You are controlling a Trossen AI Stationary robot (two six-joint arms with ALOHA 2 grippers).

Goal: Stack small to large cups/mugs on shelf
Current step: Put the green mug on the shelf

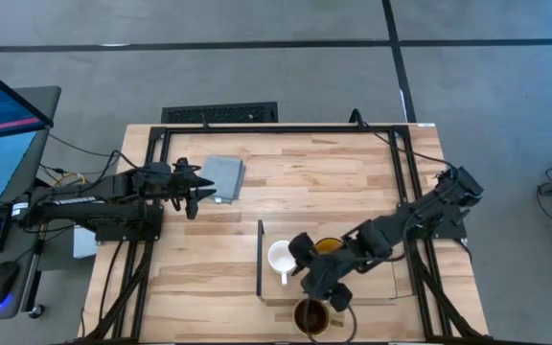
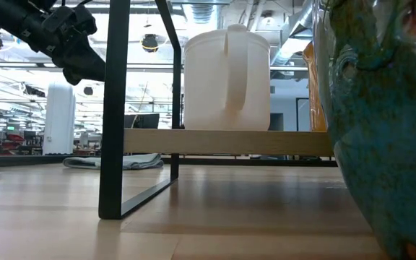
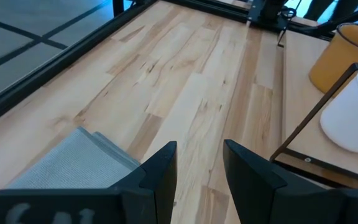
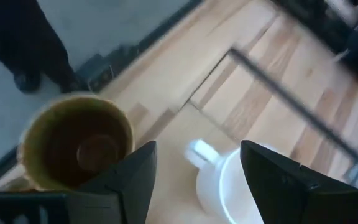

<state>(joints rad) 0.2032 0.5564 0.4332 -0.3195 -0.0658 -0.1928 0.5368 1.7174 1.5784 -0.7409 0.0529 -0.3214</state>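
The right claw (image 4: pixel 194 165) hangs with its two dark fingers spread apart above the light-wood shelf (image 4: pixel 166 134). Between the fingers lies the white mug (image 4: pixel 232 183), handle toward the brown-inside ceramic mug (image 4: pixel 76 146), which stands near the table edge.

Table (image 1: pixel 286 172): pale wood, smooth, faint sheen. Shelf (image 2: pixel 222 142): light wood board, thin dark matt open frame. White mug (image 2: pixel 226 79): glossy (plastic or ceramic, unclear). Cloth (image 3: pixel 67 165): grey-blue, woven, matt.
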